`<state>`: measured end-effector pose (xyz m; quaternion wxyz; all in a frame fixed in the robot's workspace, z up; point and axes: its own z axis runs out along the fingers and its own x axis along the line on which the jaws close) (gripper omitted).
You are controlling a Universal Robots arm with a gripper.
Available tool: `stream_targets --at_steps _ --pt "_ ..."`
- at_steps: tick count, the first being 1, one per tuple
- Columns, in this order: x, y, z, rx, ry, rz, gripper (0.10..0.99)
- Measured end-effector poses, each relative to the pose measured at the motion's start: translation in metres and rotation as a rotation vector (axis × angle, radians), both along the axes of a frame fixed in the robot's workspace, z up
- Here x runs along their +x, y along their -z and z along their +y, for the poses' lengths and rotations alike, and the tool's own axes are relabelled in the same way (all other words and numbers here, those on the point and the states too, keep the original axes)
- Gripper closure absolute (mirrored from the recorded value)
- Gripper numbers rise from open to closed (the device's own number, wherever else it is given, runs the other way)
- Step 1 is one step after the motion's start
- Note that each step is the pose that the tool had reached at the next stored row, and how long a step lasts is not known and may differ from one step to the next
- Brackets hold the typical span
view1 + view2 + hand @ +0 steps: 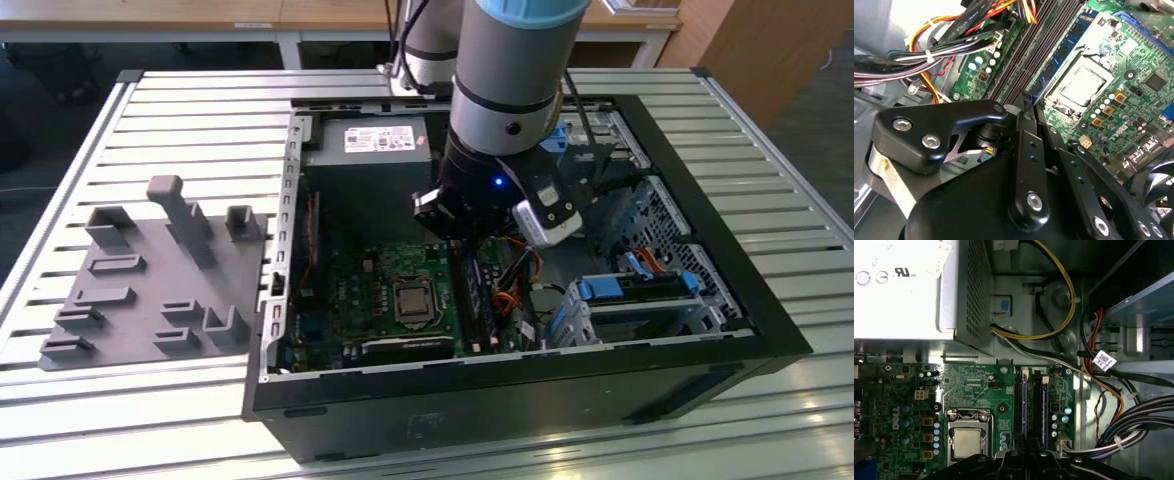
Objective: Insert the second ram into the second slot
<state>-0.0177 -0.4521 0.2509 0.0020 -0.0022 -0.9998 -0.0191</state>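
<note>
Second ram [1024, 400]: stands edge-down in slot beside CPU socket [968, 440], long axis along slot row, directly under claw [1027, 460]; claw nearly shut, hold: cannot tell.

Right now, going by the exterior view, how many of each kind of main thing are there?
Open computer case: 1
Grey holder tray: 1
Power supply: 1
Processor socket: 1
Robot arm: 1
Total: 5

second ram [1044, 407] | dark-blue stick | seated upright in motherboard slot
</note>
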Motion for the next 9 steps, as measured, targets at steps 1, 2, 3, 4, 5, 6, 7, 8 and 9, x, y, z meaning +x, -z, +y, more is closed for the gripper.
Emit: stream_targets --at_steps 1,2,3,4,5,6,7,8,9 --pt "0.0 0.0013 -0.0001 0.0 0.0 0.0008 0.949" --pt "0.0001 0.0026 -0.0001 0.0 0.0 0.0017 0.949" --pt "0.0 0.0038 -0.0002 0.0 0.0 0.0021 0.949" --pt "0.0 0.005 -0.0003 0.0 0.0 0.0024 0.949" --pt "0.0001 0.0058 -0.0008 0.0 0.001 0.0026 0.949" --pt "0.0001 0.0063 -0.0012 0.0 0.001 0.0025 0.949" --pt "0.0 0.0069 -0.0014 0.0 0.001 0.0025 0.949" --pt "0.0 0.0074 -0.0015 0.0 0.001 0.0025 0.949" --pt "0.0 0.0082 -0.0015 0.0 0.001 0.0025 0.949"
